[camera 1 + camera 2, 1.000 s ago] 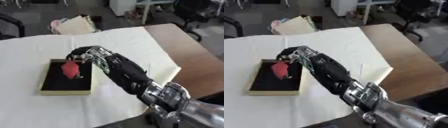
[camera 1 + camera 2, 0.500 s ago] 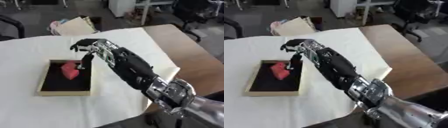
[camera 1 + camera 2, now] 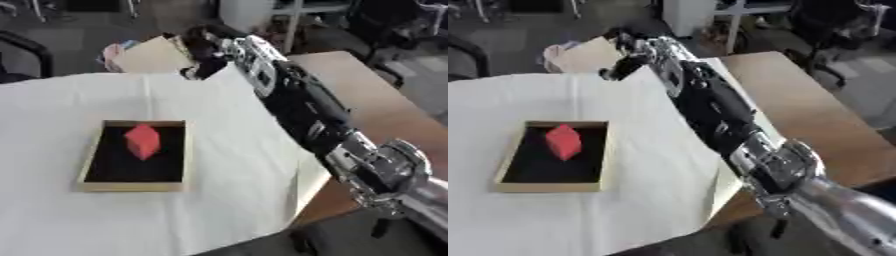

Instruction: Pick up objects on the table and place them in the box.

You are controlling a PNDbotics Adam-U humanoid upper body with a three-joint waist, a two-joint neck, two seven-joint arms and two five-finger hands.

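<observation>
I see the red block lying inside the box, in the far half of its black floor, a little nearer the left wall than the right. It looks tipped on one corner or edge rather than flat, though I cannot tell exactly how it sits. Nothing touches it. The box is a shallow, pale wooden tray with a dark lining, sitting on the white cloth that covers most of the table; the bare brown tabletop shows along the right side, where the cloth's edge folds over.

My right hand is well apart from the box, up over the far edge of the cloth. Its fingers point sideways, to the left, bent but spread apart, and I see nothing between them, so I read it as relaxed and empty. The black forearm runs from there diagonally down to the lower right, over the cloth's right edge, ending in the silver joint near the corner of the view.

Just beyond the hand, off the far side of the table, there is a tan paper bag with something pinkish beside it. Chairs and furniture legs stand further back on the floor
</observation>
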